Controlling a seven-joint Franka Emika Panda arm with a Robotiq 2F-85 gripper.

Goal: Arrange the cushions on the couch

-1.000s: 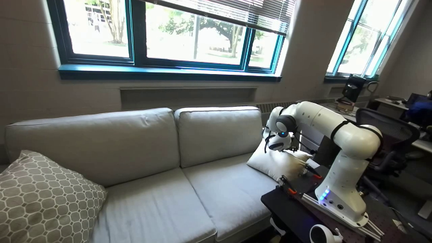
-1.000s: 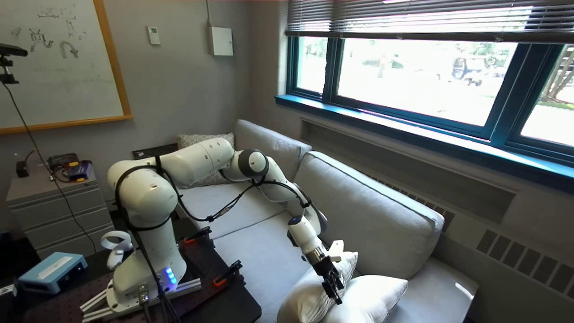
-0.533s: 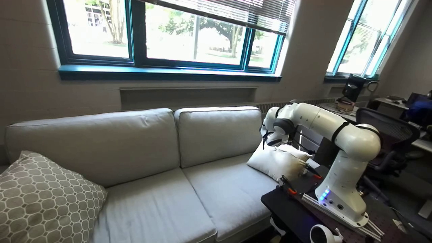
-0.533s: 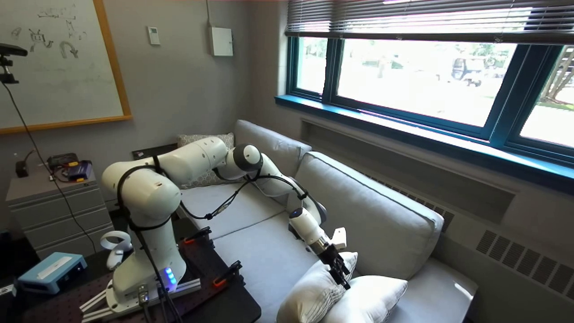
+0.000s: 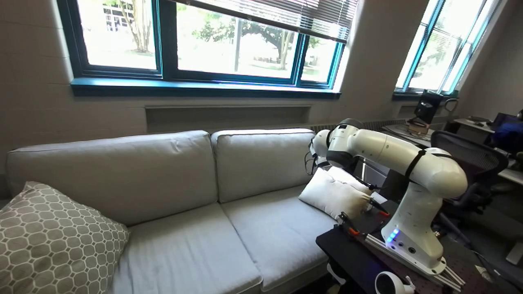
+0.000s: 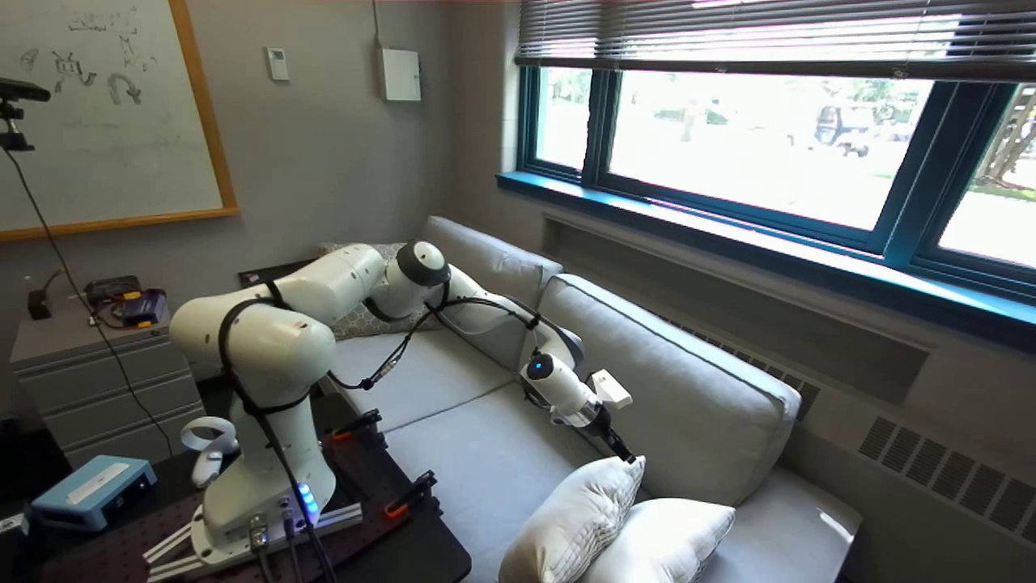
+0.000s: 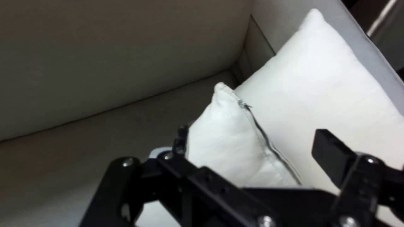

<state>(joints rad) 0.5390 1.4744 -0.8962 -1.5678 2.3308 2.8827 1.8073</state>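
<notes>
End effector (image 7: 255, 138), jaws wide apart, near white cushion (image 6: 571, 522); illegible scrawl (image 6: 71, 68) on whiteboard (image 6: 113, 166); illegible label (image 6: 98, 482) on blue box (image 6: 121, 483)

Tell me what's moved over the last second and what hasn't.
The gripper has risen higher over the white cushions and swung toward the back of the couch, tilting and turning as it went; the arm shifted with it. Nothing was taken hold of or let go: the gripper stands open. Unchanged: the white cushions, the patterned pillow and the couch.
</notes>
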